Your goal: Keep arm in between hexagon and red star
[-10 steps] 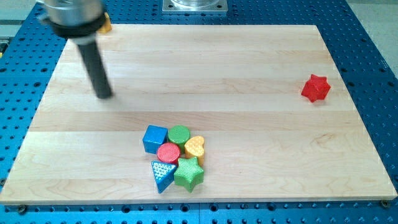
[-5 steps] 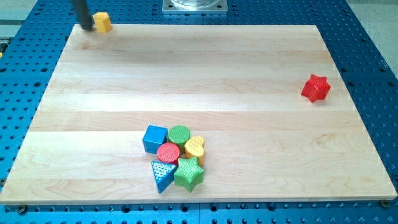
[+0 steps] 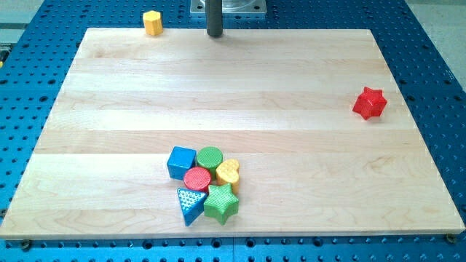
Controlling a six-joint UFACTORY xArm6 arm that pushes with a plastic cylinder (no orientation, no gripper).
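Note:
A yellow hexagon block (image 3: 152, 22) sits at the top edge of the wooden board (image 3: 291, 167), toward the view's left. A red star block (image 3: 369, 102) lies near the board's right edge. My tip (image 3: 214, 33) rests at the board's top edge, right of the hexagon and far up-left of the red star. It touches no block.
A tight cluster lies at the board's bottom centre: blue cube (image 3: 181, 162), green cylinder (image 3: 210, 157), yellow heart (image 3: 228, 172), red cylinder (image 3: 196, 179), blue triangle (image 3: 190, 204) and green star (image 3: 221, 203). A blue perforated table (image 3: 437, 44) surrounds the board.
My tip moved from the board's left part up to the top-left corner, then right along the top edge. The yellow hexagon shifted right by a short way.

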